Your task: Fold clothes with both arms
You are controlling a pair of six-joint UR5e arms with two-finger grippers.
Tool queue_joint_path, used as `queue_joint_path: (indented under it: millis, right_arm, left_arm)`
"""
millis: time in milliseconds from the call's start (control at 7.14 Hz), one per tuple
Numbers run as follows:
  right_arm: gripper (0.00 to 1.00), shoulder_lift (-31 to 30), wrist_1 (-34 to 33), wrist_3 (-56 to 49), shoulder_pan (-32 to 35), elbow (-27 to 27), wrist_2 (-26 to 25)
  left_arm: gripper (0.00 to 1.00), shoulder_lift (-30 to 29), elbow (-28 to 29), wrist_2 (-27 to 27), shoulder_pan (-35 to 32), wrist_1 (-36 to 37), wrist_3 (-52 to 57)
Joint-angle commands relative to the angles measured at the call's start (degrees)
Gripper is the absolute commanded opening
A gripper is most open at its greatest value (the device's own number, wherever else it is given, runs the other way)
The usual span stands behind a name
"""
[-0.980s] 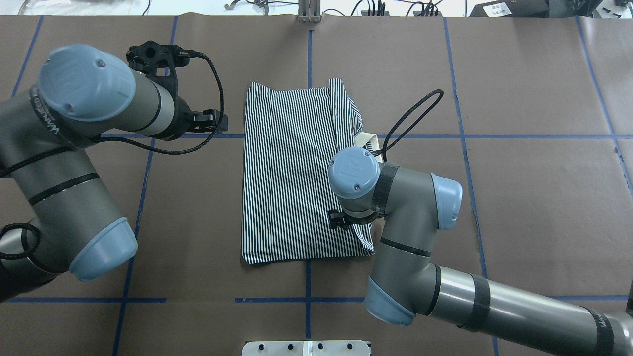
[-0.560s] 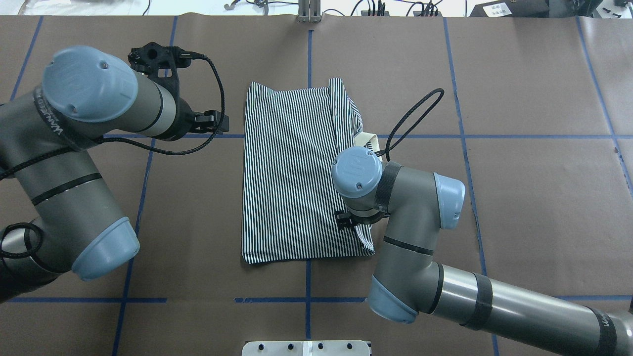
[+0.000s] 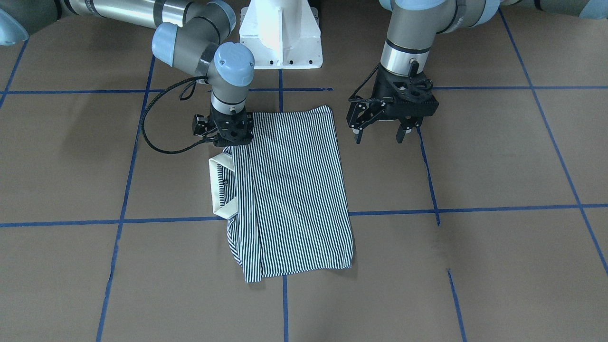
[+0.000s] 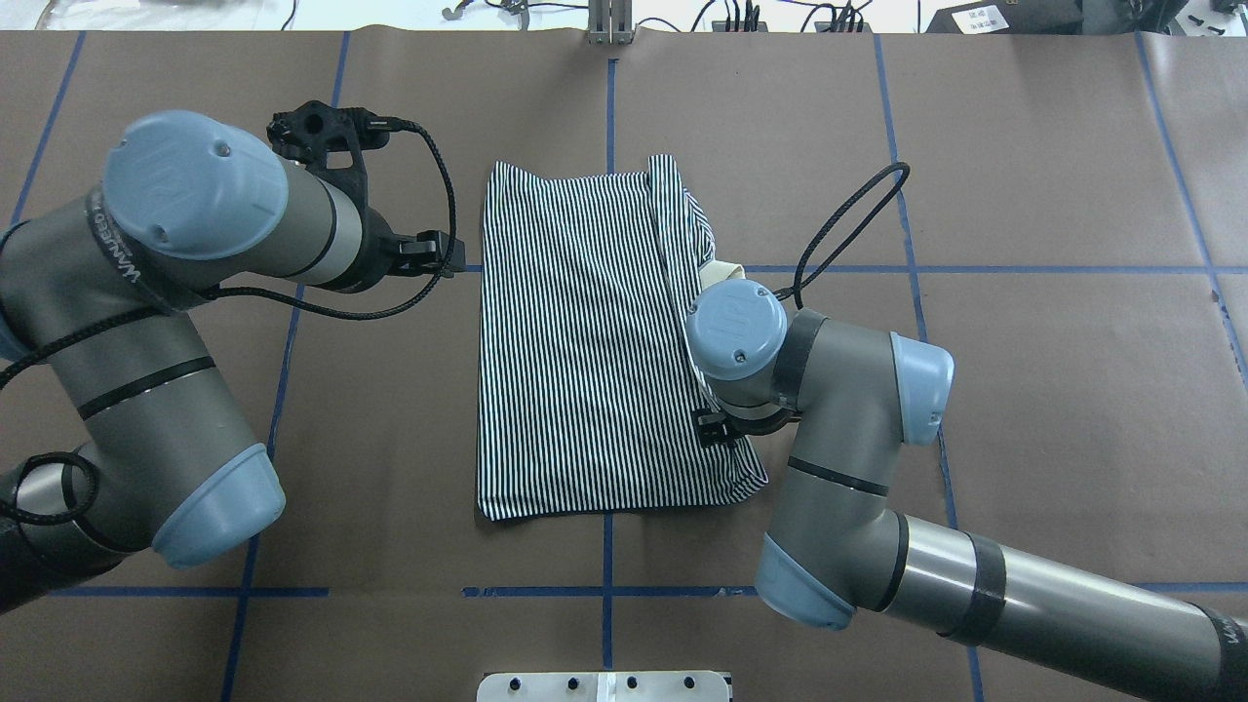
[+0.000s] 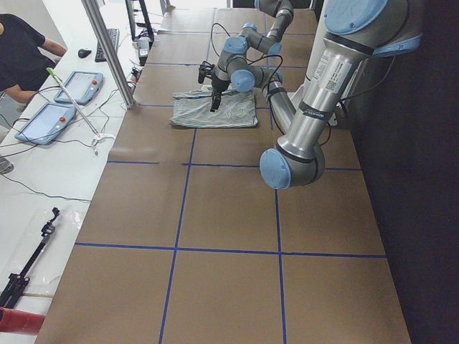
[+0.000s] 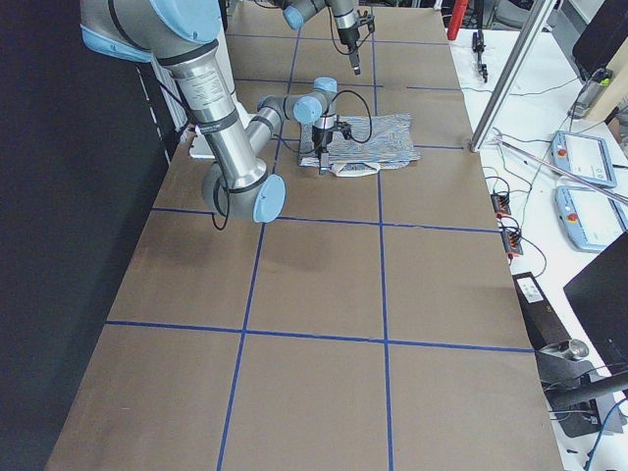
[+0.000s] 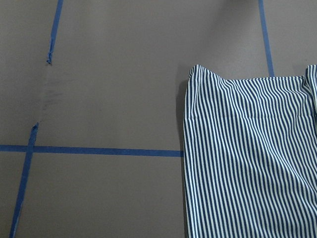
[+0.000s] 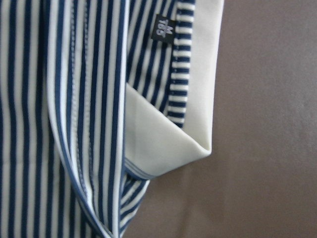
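Rightward, toward 3 o'clock in the overhead view, is where the right arm's wrist has slid since a second ago. The near corner (image 4: 753, 480) of the polo shirt (image 4: 575, 351) has gone with it and now juts out at the shirt's 4 o'clock. The left arm has drifted only slightly.

The shirt lies flat at the centre of the table (image 4: 1024, 390), already folded into a tall narrow panel. Its cream collar (image 3: 221, 190) pokes out along the 3 o'clock edge in the overhead view.

The right gripper (image 3: 222, 137) is planted on that same edge, nearer the robot than the collar. Its fingertips are hidden under its own body, so I cannot tell whether the jaws are pinched on cloth. Since the corner travelled with it, I judge that it is dragging the fabric.

The left gripper (image 3: 380, 137) hangs with its jaws spread and nothing between them. It sits off the shirt at roughly 9 to 10 o'clock overhead, close to the edge but clear of it.

I read this as a tidying tug. The right side is being drawn straight, and the cost is a skewed hem corner. Before the next fold I would want that corner squared and the left gripper brought onto the opposite edge.
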Motion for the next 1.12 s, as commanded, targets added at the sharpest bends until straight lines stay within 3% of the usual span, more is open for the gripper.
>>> queue_joint_path:
  millis: [0,560,980]
  right_arm:
    - [1.0,-1.9,-0.2,-1.0,0.5,1.4,-0.2]
    - [1.0,2.2,0.1,-2.7,1.9,0.6,-0.3]
    - [1.0,8.3,2.3,-3.7,2.9,-7.6,-0.6]
  left_arm:
    - [1.0,0.1,1.2,0.0,0.4,-1.8,-0.9]
    - [1.0,0.2,1.3,0.0,0.4,-2.1,-0.3]
    - [1.0,0.2,1.6,0.1,0.4,-2.2,-0.2]
